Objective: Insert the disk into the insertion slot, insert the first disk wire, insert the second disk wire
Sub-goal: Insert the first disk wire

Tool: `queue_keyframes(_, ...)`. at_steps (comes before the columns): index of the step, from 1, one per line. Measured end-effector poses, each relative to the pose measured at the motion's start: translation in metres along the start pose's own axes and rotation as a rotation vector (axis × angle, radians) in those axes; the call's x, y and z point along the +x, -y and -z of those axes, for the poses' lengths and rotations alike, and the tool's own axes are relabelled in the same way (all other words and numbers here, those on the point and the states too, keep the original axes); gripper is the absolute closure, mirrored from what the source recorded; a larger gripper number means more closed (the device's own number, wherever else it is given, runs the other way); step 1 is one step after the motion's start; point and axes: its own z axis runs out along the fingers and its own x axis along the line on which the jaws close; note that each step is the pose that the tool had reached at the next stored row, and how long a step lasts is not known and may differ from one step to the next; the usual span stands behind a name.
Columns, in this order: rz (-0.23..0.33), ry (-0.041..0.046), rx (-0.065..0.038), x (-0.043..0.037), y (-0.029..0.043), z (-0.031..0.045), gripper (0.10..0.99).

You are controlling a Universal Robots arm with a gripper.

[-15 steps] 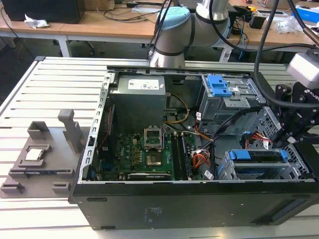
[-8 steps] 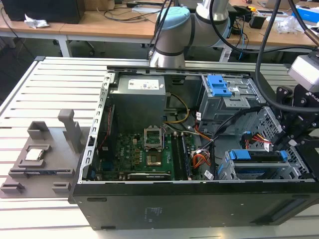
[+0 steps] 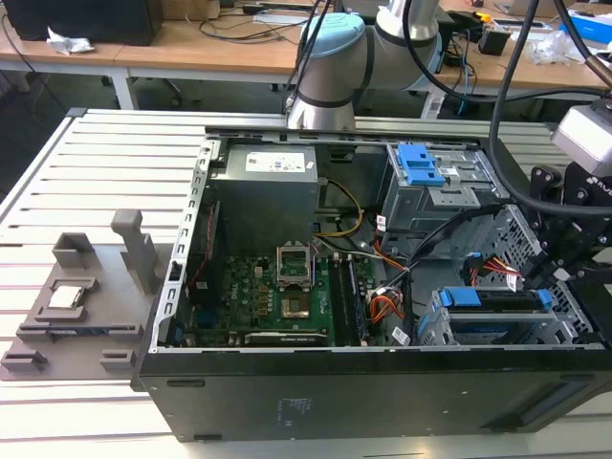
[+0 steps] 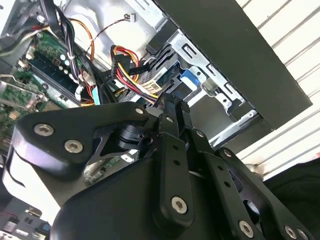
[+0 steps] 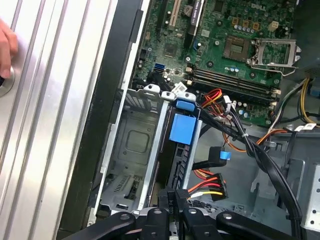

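Blue-framed disk sits slotted just beside the hand.

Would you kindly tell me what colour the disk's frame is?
The disk's frame is bright blue, clearest in the first wrist view.

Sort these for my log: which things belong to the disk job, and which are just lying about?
Job: disk in the insertion slot, red-yellow-black wire bundle, gripper.
Idle: grey fixture tray, power supply, taller cage with blue latch.

Blue-framed disk, seated in silver insertion slot
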Motion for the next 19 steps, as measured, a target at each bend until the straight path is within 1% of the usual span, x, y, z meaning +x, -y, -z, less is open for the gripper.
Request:
queue_keyframes(2, -0.056, 0.0042, 0.0, 0.0, 0.0, -0.0002, 0.914)
queue_keyframes(6, -0.13, 0.0098, 0.001, 0.0, 0.0001, -0.0004, 0.914)
queue_keyframes(8, -0.177, 0.0134, 0.001, 0.0, 0.0001, -0.0007, 0.914)
queue_keyframes(10, -0.199, 0.015, 0.001, 0.0, 0.0001, -0.0007, 0.914)
queue_keyframes(12, -0.2, 0.0153, 0.001, 0.0, 0.0, -0.0009, 0.914)
queue_keyframes(13, -0.199, 0.0201, 0.002, 0.0001, 0.0, -0.0013, 0.914)
queue_keyframes(15, -0.196, 0.0465, 0.004, 0.0, -0.0003, -0.0024, 0.914)
queue_keyframes(17, -0.195, 0.0572, 0.005, 0.0, -0.0002, -0.0042, 0.914)
queue_keyframes(19, -0.195, 0.0613, 0.006, 0.0001, -0.0001, -0.0071, 0.914)
